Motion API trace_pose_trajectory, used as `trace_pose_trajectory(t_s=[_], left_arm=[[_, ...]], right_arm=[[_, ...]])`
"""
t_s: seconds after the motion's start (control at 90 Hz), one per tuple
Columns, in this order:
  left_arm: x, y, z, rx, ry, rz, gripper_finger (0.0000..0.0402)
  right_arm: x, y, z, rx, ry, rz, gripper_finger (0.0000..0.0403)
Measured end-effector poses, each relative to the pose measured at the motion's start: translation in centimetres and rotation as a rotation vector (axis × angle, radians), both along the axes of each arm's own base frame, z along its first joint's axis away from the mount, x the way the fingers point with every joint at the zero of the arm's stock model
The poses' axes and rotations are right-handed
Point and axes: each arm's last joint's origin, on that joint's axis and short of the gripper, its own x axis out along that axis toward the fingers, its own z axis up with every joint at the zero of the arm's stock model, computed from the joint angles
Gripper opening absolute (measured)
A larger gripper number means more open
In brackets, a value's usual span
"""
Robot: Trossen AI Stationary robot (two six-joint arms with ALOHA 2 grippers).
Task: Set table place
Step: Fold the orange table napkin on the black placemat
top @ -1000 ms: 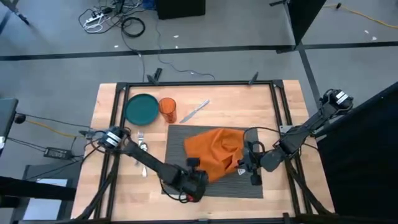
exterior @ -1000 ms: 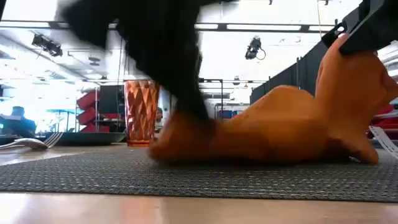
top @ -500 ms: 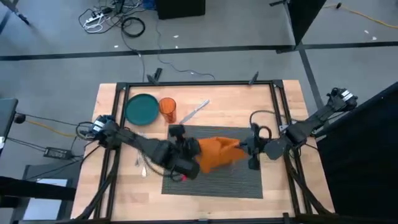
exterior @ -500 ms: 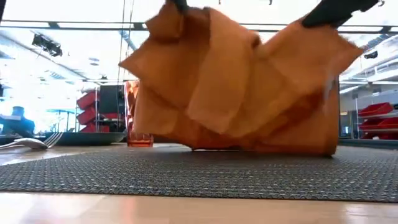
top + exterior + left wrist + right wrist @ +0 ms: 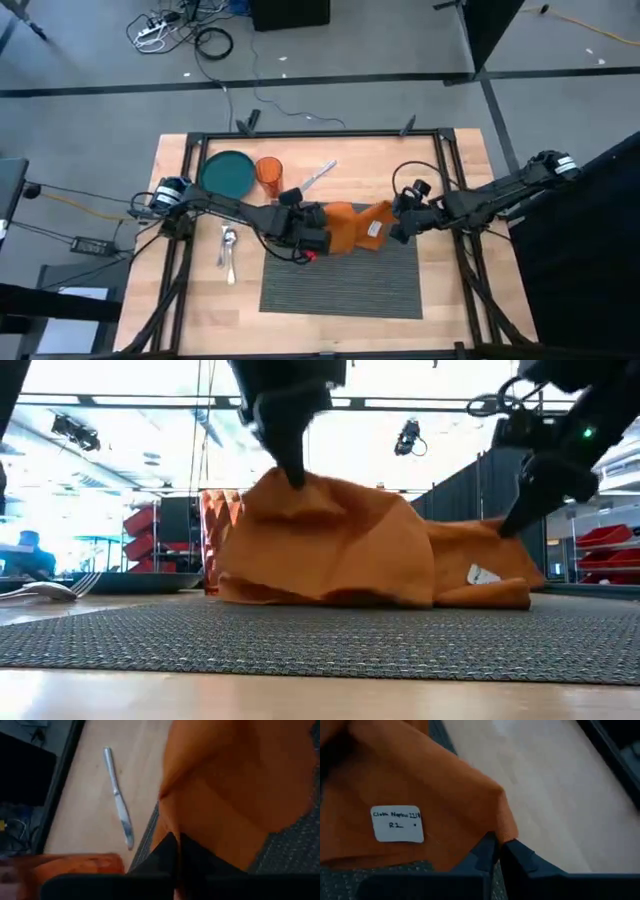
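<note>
Left gripper [image 5: 318, 238] & right gripper [image 5: 395, 228] both pinching orange napkin [image 5: 352, 228] on placemat [image 5: 340, 285]; cup [image 5: 269, 175], knife [image 5: 314, 178] nearby.

the high view looks straight down from well above, taking in the whole table [image 5: 440, 170] and the floor beyond it. the low view sits at tabletop height, facing level across the placemat [image 5: 320, 645] into the room behind. each wrist view looks down from close range: the left over the knife [image 5: 118, 797], the right over the napkin's white label [image 5: 397, 824]. all four views share the orange napkin [image 5: 350, 228] at the placemat's far edge.
</note>
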Motion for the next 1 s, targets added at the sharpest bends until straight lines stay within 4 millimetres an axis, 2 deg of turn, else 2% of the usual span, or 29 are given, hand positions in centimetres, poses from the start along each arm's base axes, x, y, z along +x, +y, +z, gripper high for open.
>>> trace_pose_trajectory(t_s=[0.122,0.222,0.3,0.389,0.533,0.644,0.744,0.856,1.0], left_arm=[[-0.2,0.3,-1.0,-0.049,0.042,-0.017,0.0007],[-0.3,0.3,-1.1,-0.11,0.073,-0.034,0.0037],[-0.3,0.2,-0.5,-0.136,0.106,-0.077,0.0073],[-0.2,-0.4,1.2,-0.168,0.109,-0.124,0.0118],[-0.2,-3.0,4.5,-0.174,0.07,-0.251,0.0168],[-0.7,-6.0,5.0,-0.159,0.052,-0.391,0.018],[-0.9,-7.7,3.5,-0.145,0.097,-0.404,0.0181],[-0.7,-8.2,-0.2,-0.109,0.145,-0.389,0.018],[-0.7,-6.5,-5.0,-0.1,0.159,-0.341,0.0172]], right_arm=[[0.1,-0.2,0.0,0.057,0.008,0.002,0.0011],[0.3,-0.4,0.5,0.099,-0.003,0.012,0.0041],[0.5,-0.4,1.2,0.111,-0.001,0.045,0.0075],[0.9,-0.3,2.8,0.105,-0.032,0.076,0.0117],[0.8,-0.2,4.8,0.118,-0.054,0.131,0.018],[0.7,0.2,5.1,0.183,-0.064,0.205,0.0211],[0.9,0.9,4.9,0.212,-0.052,0.256,0.0228],[1.3,1.8,3.9,0.203,-0.106,0.32,0.0235],[1.8,2.3,2.0,0.195,-0.2,0.355,0.0234]])
